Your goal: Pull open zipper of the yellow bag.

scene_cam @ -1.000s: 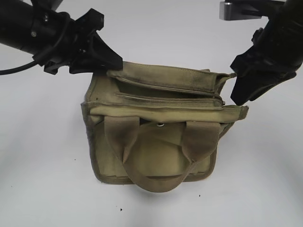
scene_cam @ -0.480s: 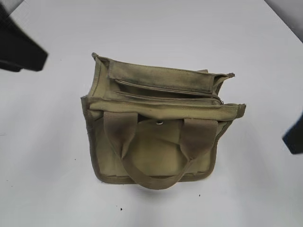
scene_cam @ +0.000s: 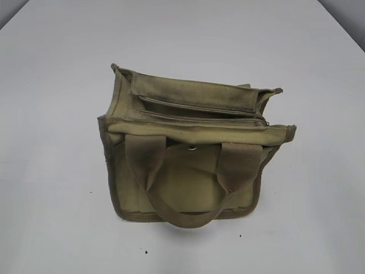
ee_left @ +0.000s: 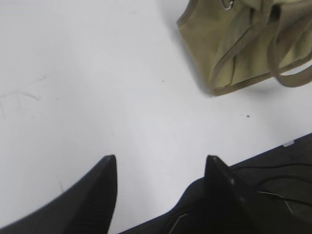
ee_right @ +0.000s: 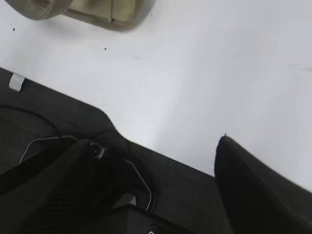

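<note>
1. Comparing with one second ago: both arms, then pressed against the top corners of the yellow bag [scene_cam: 188, 154], are gone from the exterior view; half a second ago only dark slivers were left at the frame edges.
2. The bag is seen unmoved, standing near the middle of the white table [scene_cam: 51, 217], with its top turned toward the camera.
3. The zipper [scene_cam: 199, 117] is seen running along the bag's top, its silver pull tab [scene_cam: 263, 122] at the right end, as before; a dark gap is seen between the two zipper edges.
4. One tan handle [scene_cam: 188, 188] is seen draped down over the front pocket, with the snap button [scene_cam: 193, 149] just above it.
5. The left gripper [ee_left: 161, 161] is seen with its jaws standing well apart and nothing between them; nothing is touched, white table is seen below.
6. In the left wrist view the bag is seen in the top right corner, well apart from the gripper.
7. The right gripper [ee_right: 161, 156] is seen spread wide and holding nothing, over the table's edge and the dark floor with cables [ee_right: 48, 141].
8. In the right wrist view only a bottom edge of the bag is seen, top left, well apart from the gripper.
</note>
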Controlling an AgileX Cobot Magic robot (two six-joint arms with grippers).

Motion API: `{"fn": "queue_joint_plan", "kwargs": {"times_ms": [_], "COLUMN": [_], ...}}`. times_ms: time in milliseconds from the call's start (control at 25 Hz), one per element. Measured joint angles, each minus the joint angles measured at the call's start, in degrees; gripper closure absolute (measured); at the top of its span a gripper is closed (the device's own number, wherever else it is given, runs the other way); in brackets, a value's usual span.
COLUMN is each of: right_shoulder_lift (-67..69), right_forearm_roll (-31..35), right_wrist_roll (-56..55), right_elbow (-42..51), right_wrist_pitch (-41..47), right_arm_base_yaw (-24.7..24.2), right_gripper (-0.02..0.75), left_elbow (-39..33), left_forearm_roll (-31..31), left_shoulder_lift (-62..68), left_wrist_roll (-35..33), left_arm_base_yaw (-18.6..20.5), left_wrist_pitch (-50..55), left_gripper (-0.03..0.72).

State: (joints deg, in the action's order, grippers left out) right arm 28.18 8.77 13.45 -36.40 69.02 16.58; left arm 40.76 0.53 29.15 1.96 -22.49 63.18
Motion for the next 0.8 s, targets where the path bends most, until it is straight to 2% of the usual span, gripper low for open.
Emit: {"fn": "queue_joint_plan", "kwargs": {"times_ms": [160, 320, 800], "right_shoulder_lift": [-10.6, -15.8, -15.8], "right_forearm_roll": [-1.8, -1.8, -1.9], "right_wrist_roll": [-0.1, -0.2, -0.2], "right_elbow": [3.6, 7.8, 8.5], "right_wrist_pitch": [-2.0, -5.6, -6.1], "right_arm_base_yaw": [0.0, 0.0, 0.0], "right_gripper": [0.143, 0.143, 0.143], "left_elbow": [-6.9, -10.3, -11.0], "left_forearm_roll": [-2.2, -2.2, -2.3], "left_shoulder_lift": [-11.9, -19.9, -22.6], "left_wrist_roll": [0.2, 0.2, 0.0], "left_arm_base_yaw": [0.0, 0.0, 0.0], "left_wrist_pitch": [0.6, -1.1, -2.3], "left_gripper": [0.249, 0.251, 0.299]}}
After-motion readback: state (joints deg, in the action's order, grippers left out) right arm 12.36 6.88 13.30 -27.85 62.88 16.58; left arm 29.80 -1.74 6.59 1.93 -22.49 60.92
